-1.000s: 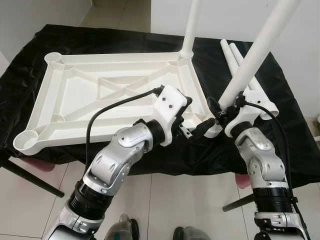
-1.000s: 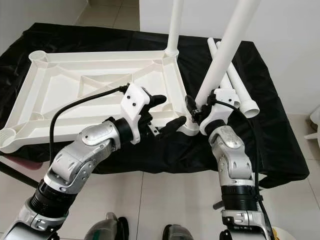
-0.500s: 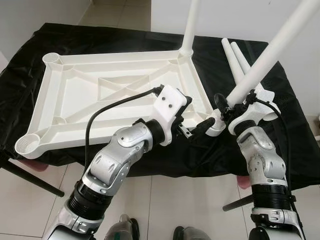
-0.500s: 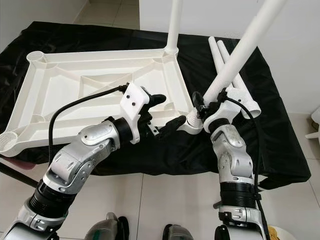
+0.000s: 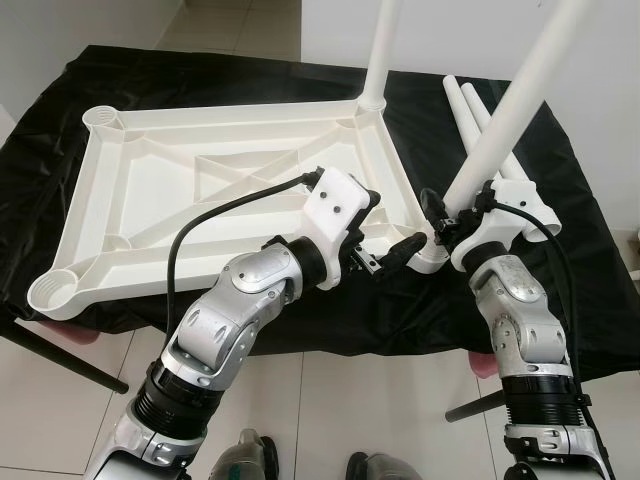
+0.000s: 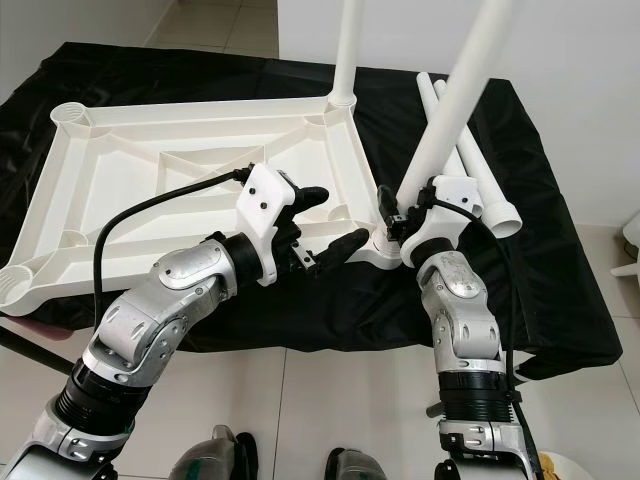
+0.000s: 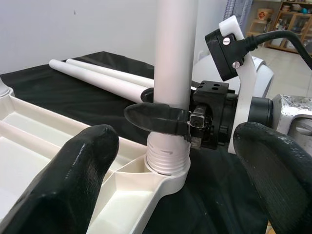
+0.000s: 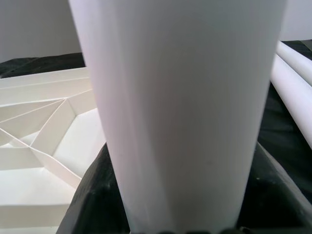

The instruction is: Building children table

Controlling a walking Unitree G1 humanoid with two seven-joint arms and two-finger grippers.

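Note:
A white tabletop [image 5: 240, 112] lies upside down on a black cloth. One white leg [image 5: 380, 50] stands upright in its far right corner. My right gripper [image 5: 447, 222] is shut on a second leg [image 5: 510, 110], whose threaded foot sits at the near right corner socket [image 7: 165, 178] and leans up to the right. In the right wrist view the held leg [image 8: 180, 107] is between the fingers. My left gripper [image 6: 330, 222] is open beside that same corner, its fingers [image 7: 83, 161] spread wide, touching nothing I can see.
Two spare legs [image 6: 490, 195] lie side by side on the cloth [image 5: 560, 300] at the right, behind the held leg. The covered table's front edge is just under my arms, with tiled floor [image 5: 380, 400] below. A white wall stands behind.
Half a second ago the held leg leaned further right; it has swung back steeper over the corner socket. The left gripper has stayed open in nearly the same place.

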